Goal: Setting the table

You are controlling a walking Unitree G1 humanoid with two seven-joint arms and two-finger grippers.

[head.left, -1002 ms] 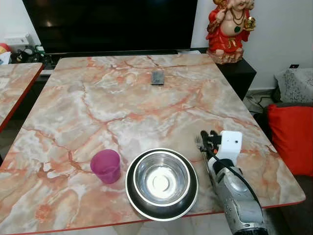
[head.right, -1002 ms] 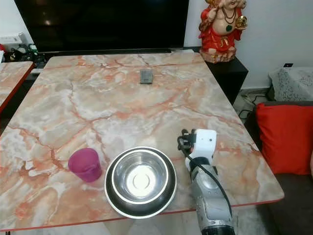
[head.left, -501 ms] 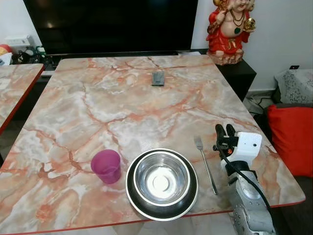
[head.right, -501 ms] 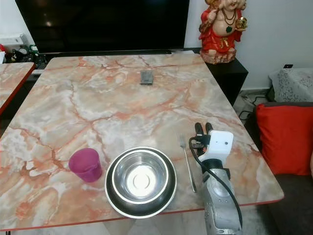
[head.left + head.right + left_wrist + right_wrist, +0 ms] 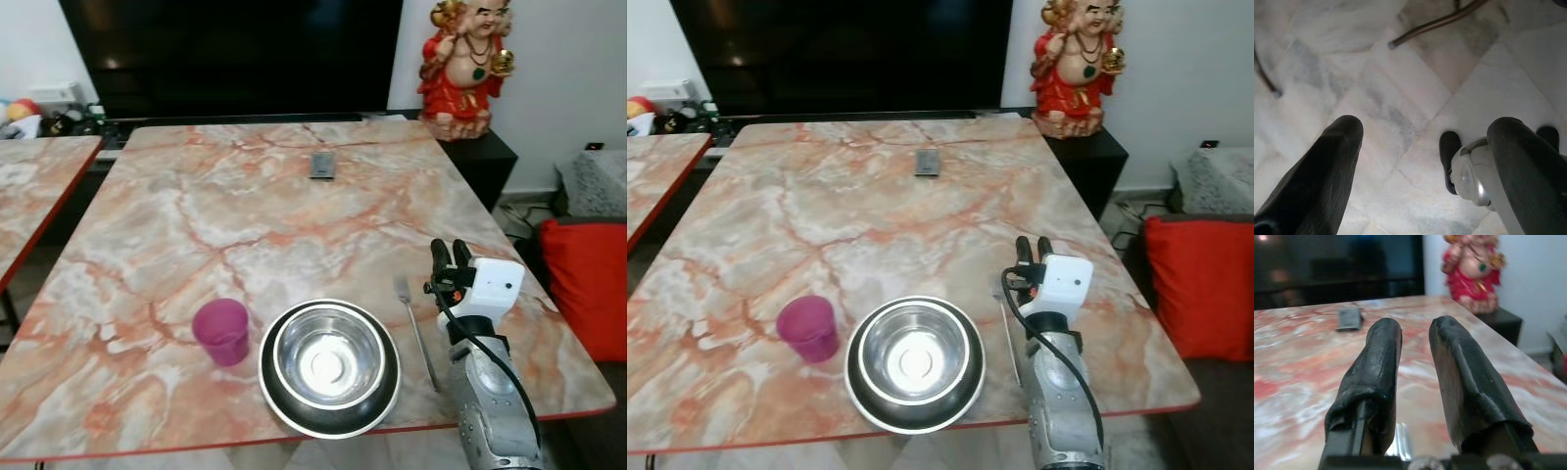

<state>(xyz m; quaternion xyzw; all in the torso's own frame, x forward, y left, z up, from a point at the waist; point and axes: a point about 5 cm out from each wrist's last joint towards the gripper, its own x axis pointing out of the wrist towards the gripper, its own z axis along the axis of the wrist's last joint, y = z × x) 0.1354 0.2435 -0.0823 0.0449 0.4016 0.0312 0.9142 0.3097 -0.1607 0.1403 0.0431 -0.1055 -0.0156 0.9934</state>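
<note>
Second marble-topped table (image 5: 29,191) cut by the left edge of the frame. Main marble table (image 5: 245,225) takes up the centre. Lower left of centre: purple cup (image 5: 221,331), upright, just beside the bowl and apart from it. Lower centre: steel bowl (image 5: 328,366) nested on a dark plate, near the table's front edge. Right of the bowl: fork (image 5: 414,330) lying flat on the marble, tines toward the far side, handle toward the front edge. Just right of the fork: right gripper (image 5: 449,257), raised above the tabletop beside the fork, fingers close together with a narrow gap, holding nothing. Upper centre: small grey remote-like object (image 5: 323,164). Dark TV screen (image 5: 235,54) along the top. Upper right: red statue (image 5: 465,59) on a dark cabinet. Red cushion (image 5: 593,289) at the right edge. Left gripper (image 5: 1425,161) hangs over pale floor tiles, fingers spread wide, released.
</note>
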